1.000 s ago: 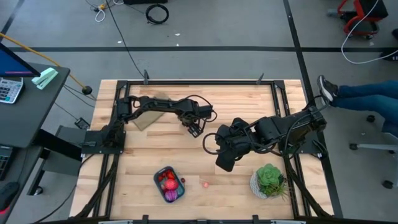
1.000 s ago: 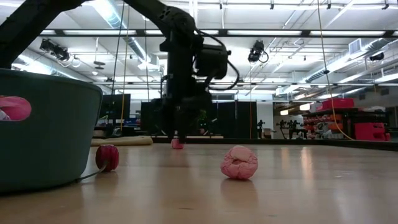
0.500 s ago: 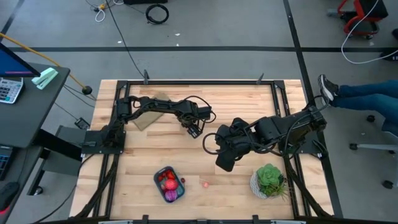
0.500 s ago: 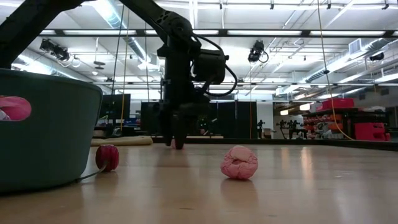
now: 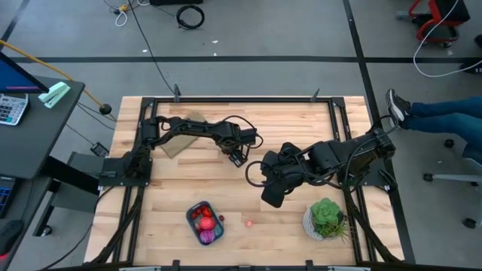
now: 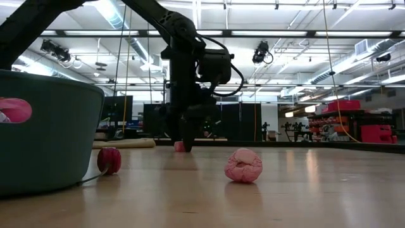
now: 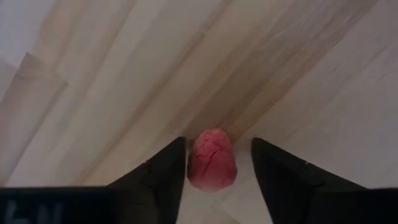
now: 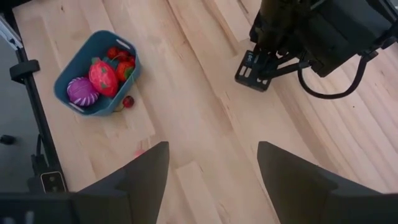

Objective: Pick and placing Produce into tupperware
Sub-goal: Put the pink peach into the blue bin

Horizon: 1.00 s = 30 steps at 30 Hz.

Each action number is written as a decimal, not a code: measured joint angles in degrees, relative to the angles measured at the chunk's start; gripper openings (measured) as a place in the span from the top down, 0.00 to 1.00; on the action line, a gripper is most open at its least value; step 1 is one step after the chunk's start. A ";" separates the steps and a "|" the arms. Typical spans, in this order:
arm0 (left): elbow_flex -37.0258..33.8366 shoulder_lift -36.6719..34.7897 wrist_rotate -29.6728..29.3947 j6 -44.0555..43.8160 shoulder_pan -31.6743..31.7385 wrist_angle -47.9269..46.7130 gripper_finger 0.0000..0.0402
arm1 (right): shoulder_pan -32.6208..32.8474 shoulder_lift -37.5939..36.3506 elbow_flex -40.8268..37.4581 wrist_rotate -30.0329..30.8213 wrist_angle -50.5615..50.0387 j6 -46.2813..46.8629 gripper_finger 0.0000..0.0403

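Observation:
The teal tupperware (image 5: 205, 223) sits near the table's near edge and holds red pieces and a magenta-purple one (image 8: 96, 71). A red cherry (image 6: 109, 160) lies on the table just outside its wall. A pale pink ball (image 6: 243, 165) rests on the wood to its right. My left gripper (image 7: 214, 180) is open and low at mid-table. Its fingers stand on either side of a small red piece (image 7: 211, 158) that lies on the table. My right gripper (image 8: 211, 186) is open and hovers right of centre (image 5: 271, 192), holding nothing.
A green plant in a white pot (image 5: 325, 218) stands at the near right corner. A flat tan piece (image 5: 181, 135) lies under the left arm at the far left. Bare wood (image 5: 181, 181) stretches between the left gripper and the tupperware.
My left gripper has stayed low over the small red piece. Its fingertips, which were already low a second ago, still reach table level beside it. The produce and the tupperware have stayed where they were.

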 joint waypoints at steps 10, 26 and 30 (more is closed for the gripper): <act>0.00 0.02 0.21 -0.07 -0.19 -0.68 0.78 | 0.00 0.00 0.00 0.00 -0.02 -0.07 0.37; 0.01 -4.82 15.26 -4.87 -7.79 -12.57 0.84 | 0.00 0.04 -0.20 0.46 -0.01 -1.04 0.37; 0.11 -9.93 16.57 -9.94 -12.88 -14.35 0.86 | 0.00 0.04 -0.20 1.03 0.02 -1.53 0.37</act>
